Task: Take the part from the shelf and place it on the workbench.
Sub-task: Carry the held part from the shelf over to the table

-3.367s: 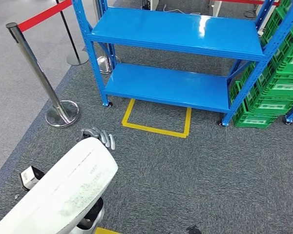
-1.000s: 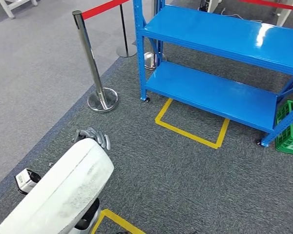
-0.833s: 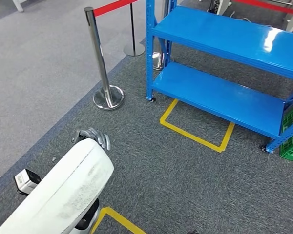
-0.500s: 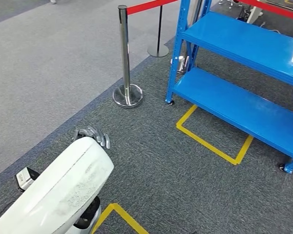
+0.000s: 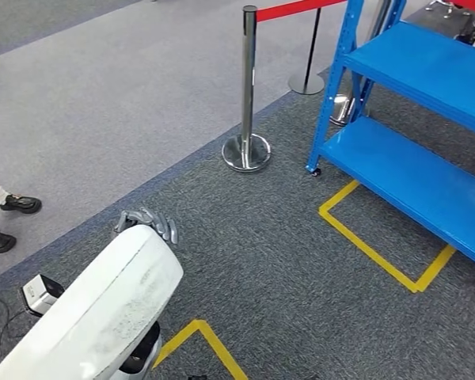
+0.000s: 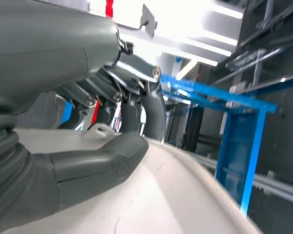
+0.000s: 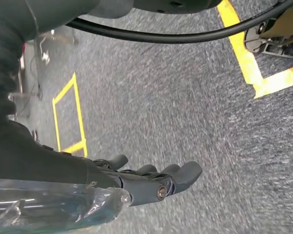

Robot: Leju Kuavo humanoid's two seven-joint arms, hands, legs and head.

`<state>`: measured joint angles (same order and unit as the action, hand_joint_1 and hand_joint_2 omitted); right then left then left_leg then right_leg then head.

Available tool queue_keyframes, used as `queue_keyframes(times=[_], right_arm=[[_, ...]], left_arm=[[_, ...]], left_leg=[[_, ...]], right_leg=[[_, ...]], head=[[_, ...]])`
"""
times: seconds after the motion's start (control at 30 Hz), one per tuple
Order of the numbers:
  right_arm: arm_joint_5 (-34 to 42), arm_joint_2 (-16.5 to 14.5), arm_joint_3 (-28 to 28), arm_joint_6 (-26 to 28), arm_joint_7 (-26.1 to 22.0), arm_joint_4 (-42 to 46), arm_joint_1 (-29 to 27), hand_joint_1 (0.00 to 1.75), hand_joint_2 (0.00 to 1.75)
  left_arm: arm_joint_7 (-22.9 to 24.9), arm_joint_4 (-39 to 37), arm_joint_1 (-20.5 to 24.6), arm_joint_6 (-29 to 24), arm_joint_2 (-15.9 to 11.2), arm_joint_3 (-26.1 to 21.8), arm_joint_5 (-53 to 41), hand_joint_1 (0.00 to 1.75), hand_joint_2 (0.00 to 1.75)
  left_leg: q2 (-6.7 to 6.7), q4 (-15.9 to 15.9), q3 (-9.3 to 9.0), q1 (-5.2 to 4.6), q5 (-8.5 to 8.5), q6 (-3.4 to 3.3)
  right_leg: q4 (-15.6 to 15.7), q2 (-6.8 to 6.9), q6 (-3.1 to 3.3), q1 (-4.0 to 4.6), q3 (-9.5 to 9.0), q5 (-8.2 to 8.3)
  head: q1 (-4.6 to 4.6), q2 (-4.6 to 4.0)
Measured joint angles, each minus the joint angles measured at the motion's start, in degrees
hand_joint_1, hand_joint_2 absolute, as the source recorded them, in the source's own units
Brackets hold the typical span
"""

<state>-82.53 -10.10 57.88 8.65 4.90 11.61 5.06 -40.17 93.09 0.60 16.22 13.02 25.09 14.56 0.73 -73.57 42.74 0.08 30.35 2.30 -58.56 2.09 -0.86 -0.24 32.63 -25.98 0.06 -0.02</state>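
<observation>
Over the grey carpet (image 5: 271, 261), the left hand (image 5: 146, 222) grips the white part (image 5: 97, 317), fingers curled over its far edge. Left wrist view adds the thumb (image 6: 97, 158) pressed against it. Right hand (image 7: 152, 183) hangs empty, fingers slightly bent.

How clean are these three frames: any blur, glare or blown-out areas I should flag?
Head view: evenly lit and fairly sharp, with a sheen on the blue shelf. Left wrist view: ceiling lights blown out white above the left hand, which grips the white part; the background is dark. Right wrist view: carpet smeared with motion blur beyond the right hand.
</observation>
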Motion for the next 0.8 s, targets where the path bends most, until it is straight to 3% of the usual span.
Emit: queue_keyframes(times=[0.07,0.1,0.13,0.2,0.27,0.33,0.4,0.47,0.5,0.53,0.57,0.63,0.7,0.77,0.8], right_arm=[[0.0,0.0,0.0,0.0,0.0,0.0,0.1,0.0,1.75],[0.0,0.0,0.0,0.0,0.0,0.0,0.2,0.0,1.75],[0.0,0.0,0.0,0.1,0.0,0.0,0.3,0.0,1.75],[0.0,0.0,0.0,0.1,0.1,0.0,0.3,0.0,1.75],[0.0,0.0,0.0,0.1,0.3,0.1,0.3,0.0,1.75],[0.0,0.0,0.0,0.2,0.5,0.2,0.5,0.0,1.75],[0.0,0.0,0.0,0.2,0.5,0.2,0.5,0.0,1.75],[0.0,0.0,0.0,0.2,0.6,0.2,0.3,0.0,1.75],[0.0,0.0,0.0,0.2,0.6,0.2,0.2,0.0,1.75],[0.0,0.0,0.0,0.2,0.6,0.2,0.1,0.0,1.75],[0.0,0.0,0.0,0.2,0.6,0.2,0.1,0.0,1.75],[0.0,0.0,0.0,0.2,0.6,0.2,0.1,0.0,1.75],[0.0,-0.1,0.0,0.2,0.7,0.2,0.1,0.0,1.75],[0.0,-0.2,0.0,0.2,0.9,0.2,0.1,0.0,1.75],[0.1,-0.2,0.0,0.2,0.9,0.2,0.2,0.0,1.75]], left_arm=[[0.0,0.0,0.0,0.0,0.0,0.0,0.0,1.55,1.75],[0.0,0.0,0.0,0.0,0.0,0.0,0.0,1.55,1.75],[0.0,0.0,0.1,0.0,0.0,0.0,0.0,1.55,1.75],[0.0,0.0,0.1,0.0,0.0,0.1,0.0,1.55,1.75],[0.0,0.0,0.1,0.0,0.1,0.0,0.0,1.55,1.75],[0.0,0.0,0.1,0.0,0.1,0.0,0.0,1.55,1.75],[0.0,0.0,0.1,0.0,0.2,0.1,0.1,1.55,1.75],[0.0,0.0,0.1,0.0,0.2,0.1,0.0,1.55,1.75],[0.0,0.0,0.1,0.0,0.2,0.1,0.0,1.55,1.75],[0.0,0.0,0.1,0.0,0.2,0.1,0.0,1.55,1.75],[0.0,0.0,0.1,-0.1,0.2,0.1,0.0,1.55,1.75],[0.0,0.0,0.1,-0.1,0.2,0.1,0.0,1.55,1.75],[0.0,0.1,0.1,-0.2,0.2,0.1,0.0,1.55,1.75],[0.0,0.1,0.0,-0.2,0.1,0.1,0.1,1.55,1.75],[0.0,0.1,0.0,-0.2,0.1,0.0,0.1,1.55,1.75]], left_leg=[[-1.06,6.3,-3.62,-0.12,-3.63,-0.4],[-2.51,10.3,-5.92,-0.36,-5.02,-0.61],[-3.75,13.7,-7.82,-0.6,-6.04,-0.96],[-4.84,16.3,-8.94,-1.05,-6.14,-1.58],[-3.49,16.7,-8.83,-0.99,-6.4,-2.28],[-2.19,16.9,-8.9,-0.62,-6.68,-2.9],[-0.96,17.0,-8.86,-0.37,-6.83,-3.31],[0.56,17.0,-8.76,-0.34,-6.92,-3.44],[1.37,16.9,-8.75,-0.32,-6.96,-3.4],[2.23,16.9,-8.77,-0.26,-7.01,-3.32],[3.05,16.9,-8.79,-0.18,-7.06,-3.18],[4.57,16.6,-8.63,-0.07,-7.1,-2.67],[5.82,16.4,-8.11,-0.02,-7.37,-1.91],[7.07,16.6,-7.61,0.19,-7.86,-1.09],[6.84,16.5,-7.4,0.22,-7.82,-0.79]], right_leg=[[0.0,1.35,-0.03,0.11,-0.16,-0.1],[0.0,1.87,-0.15,0.22,-0.26,-0.19],[-0.1,2.41,-0.34,0.4,-0.35,-0.31],[0.0,3.42,-0.77,0.71,-0.52,-0.46],[0.1,4.25,-1.31,0.72,-0.76,-0.67],[-2.0,2.33,-1.93,0.58,-0.1,-2.3],[-8.8,-0.78,-2.29,0.48,2.86,-5.86],[-15.9,-1.83,-2.39,0.44,6.34,-8.48],[-17.0,-1.94,-2.4,0.41,6.99,-8.32],[-15.7,-2.04,-2.4,0.33,6.54,-7.03],[-12.4,-2.47,-2.45,0.16,5.05,-4.95],[-4.4,-5.14,-2.72,-0.51,1.38,-1.52],[-0.6,-7.41,-2.6,-0.9,-0.35,-0.73],[-0.5,-6.82,-1.84,-0.74,-0.41,-0.69],[-0.4,-6.11,-1.42,-0.67,-0.43,-0.53]], head=[[-0.01,0.0],[-0.01,0.0],[-0.02,0.0],[-0.03,0.0],[-0.05,0.0],[0.07,0.0],[0.28,0.0],[0.37,0.0],[0.39,0.0],[0.39,0.0],[0.39,0.0],[0.43,0.0],[0.44,0.0],[0.44,0.0],[0.44,0.0]])
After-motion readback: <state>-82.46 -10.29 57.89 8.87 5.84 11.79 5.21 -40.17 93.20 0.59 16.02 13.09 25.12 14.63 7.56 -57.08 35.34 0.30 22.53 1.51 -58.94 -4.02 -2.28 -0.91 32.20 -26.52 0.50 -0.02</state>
